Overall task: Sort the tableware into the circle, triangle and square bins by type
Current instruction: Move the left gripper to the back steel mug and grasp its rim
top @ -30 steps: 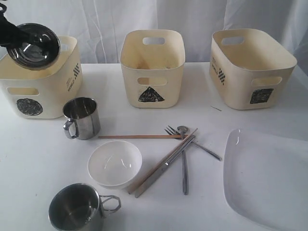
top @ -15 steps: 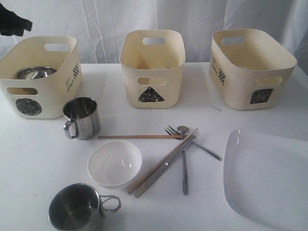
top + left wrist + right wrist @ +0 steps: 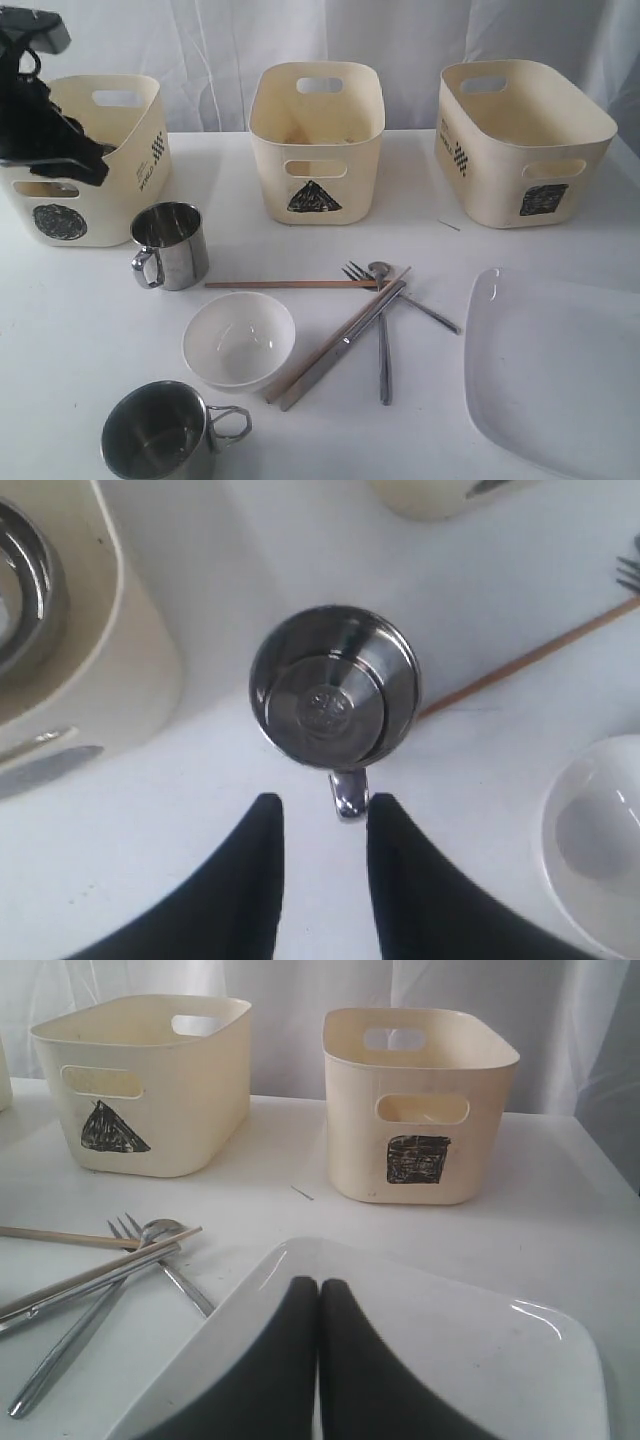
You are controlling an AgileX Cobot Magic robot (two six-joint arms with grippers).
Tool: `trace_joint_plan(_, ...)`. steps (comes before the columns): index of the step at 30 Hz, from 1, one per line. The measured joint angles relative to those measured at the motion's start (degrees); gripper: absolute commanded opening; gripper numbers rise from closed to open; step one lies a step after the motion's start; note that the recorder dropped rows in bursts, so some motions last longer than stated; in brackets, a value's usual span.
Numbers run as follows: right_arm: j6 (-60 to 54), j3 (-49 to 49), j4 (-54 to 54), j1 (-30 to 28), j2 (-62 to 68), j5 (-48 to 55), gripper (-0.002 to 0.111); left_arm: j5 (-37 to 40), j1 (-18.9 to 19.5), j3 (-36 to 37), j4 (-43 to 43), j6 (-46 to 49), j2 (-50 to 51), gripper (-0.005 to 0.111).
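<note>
My left gripper (image 3: 322, 805) stands open above the table, and the handle of a steel mug (image 3: 335, 685) lies just off its fingertips. From outside, the left gripper (image 3: 80, 165) hangs in front of the circle bin (image 3: 130, 170), beside that mug (image 3: 170, 243). The steel bowl (image 3: 20, 590) lies inside the circle bin. My right gripper (image 3: 320, 1285) is shut and empty over the white square plate (image 3: 480, 1350). A second mug (image 3: 160, 432), the white bowl (image 3: 238, 338), two wooden chopsticks, a metal knife, fork (image 3: 405, 297) and spoon (image 3: 383, 350) lie on the table.
The triangle bin (image 3: 316, 140) and the square bin (image 3: 520, 140) stand along the back of the white table. The plate (image 3: 560, 370) fills the front right corner. A white curtain hangs behind the bins.
The steel bowl, held over the circle bin a second ago, now lies inside it. The left arm then moved in front of that bin over the nearer mug.
</note>
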Motion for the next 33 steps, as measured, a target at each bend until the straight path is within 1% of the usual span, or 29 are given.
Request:
trace_joint_plan(1,0.00,0.00,0.00,0.00,0.00,0.00,0.000,-1.42,-0.46,2.16,0.14,-0.14,-0.09,0.039)
trace_joint_plan(3,0.00,0.00,0.00,0.00,0.00,0.00,0.000,-4.04,-0.59,3.91,0.24,-0.56,0.24,0.051)
trace_joint_plan(4,0.00,0.00,0.00,0.00,0.00,0.00,0.000,-5.52,-0.59,4.14,0.24,-0.97,0.92,0.052)
trace_joint_plan(7,0.00,0.00,0.00,0.00,0.00,0.00,0.000,-8.77,-0.59,4.14,-0.52,-2.21,3.02,0.053)
trace_joint_plan(10,0.00,0.00,0.00,0.00,0.00,0.00,0.000,-9.38,-0.59,4.14,-4.30,-2.70,6.28,0.053)
trace_joint_plan(13,0.00,0.00,0.00,0.00,0.00,0.00,0.000,-9.97,-0.59,4.14,-6.04,-2.70,8.08,0.053)
trace_joint_plan(21,0.00,0.00,0.00,0.00,0.00,-0.04,0.000,-14.23,-0.66,4.14,-6.93,-2.70,10.19,0.053)
trace_joint_plan(33,0.00,0.00,0.00,0.00,0.00,-0.04,0.000,-17.09,-0.66,4.14,-9.55,-2.81,13.73,0.053)
